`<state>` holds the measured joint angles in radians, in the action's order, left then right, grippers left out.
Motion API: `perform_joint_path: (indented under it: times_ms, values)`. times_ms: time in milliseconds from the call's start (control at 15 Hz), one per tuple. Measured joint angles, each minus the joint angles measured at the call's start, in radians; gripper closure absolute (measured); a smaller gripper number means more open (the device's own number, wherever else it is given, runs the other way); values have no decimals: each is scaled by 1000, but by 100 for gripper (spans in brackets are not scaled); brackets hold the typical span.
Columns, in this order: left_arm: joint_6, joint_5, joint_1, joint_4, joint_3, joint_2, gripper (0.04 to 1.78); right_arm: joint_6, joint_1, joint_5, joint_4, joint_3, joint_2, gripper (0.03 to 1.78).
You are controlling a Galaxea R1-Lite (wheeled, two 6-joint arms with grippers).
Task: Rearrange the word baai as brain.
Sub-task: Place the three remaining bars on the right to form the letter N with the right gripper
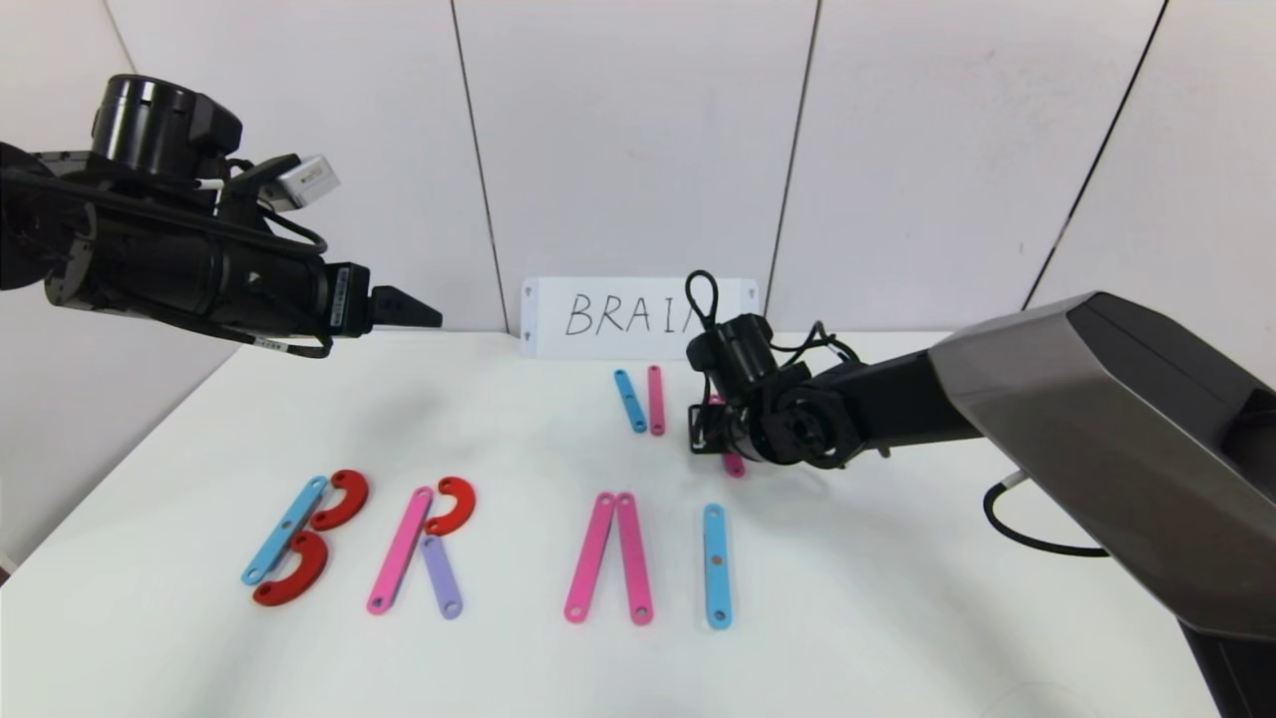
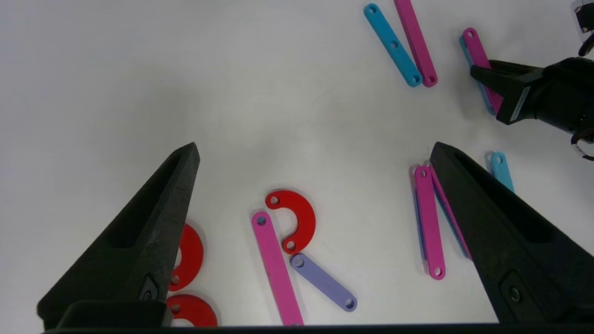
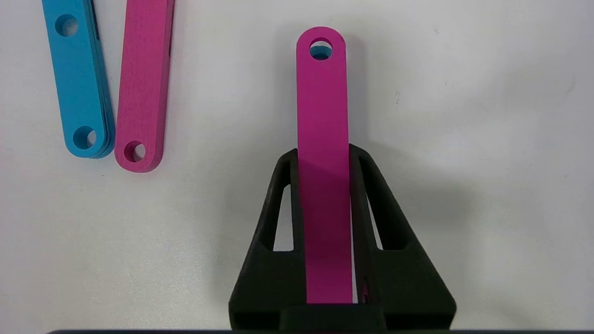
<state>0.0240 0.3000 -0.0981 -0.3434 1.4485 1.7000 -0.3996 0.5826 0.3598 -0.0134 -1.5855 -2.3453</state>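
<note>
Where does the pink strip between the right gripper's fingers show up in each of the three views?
Head view: the pink strip is mostly hidden behind the right gripper; one end shows below it.
Left wrist view: far off in a corner, with the right gripper closed on it.
Right wrist view: centre, running out from between the fingers.
Shared landmark: the spare blue-and-pink pair beside it.

Bright, even overhead light; soft shadows; sharp.
</note>
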Motion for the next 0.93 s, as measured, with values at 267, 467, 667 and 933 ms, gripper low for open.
perform_joint_path:
  times_ms: [267,467,667,933]
  values:
    - [1,1,0,0,3,0,8,-10,1,0,-14,-2,3,151]
    - [1,0,0,0,3,0,8,-11,5,0,-17,7,32,151]
    - [0,1,0,0,3,0,8,-16,9,1,-17,55,100,151]
    - [1,1,0,0,3,0,8,-67,15,27,-16,199,207,151]
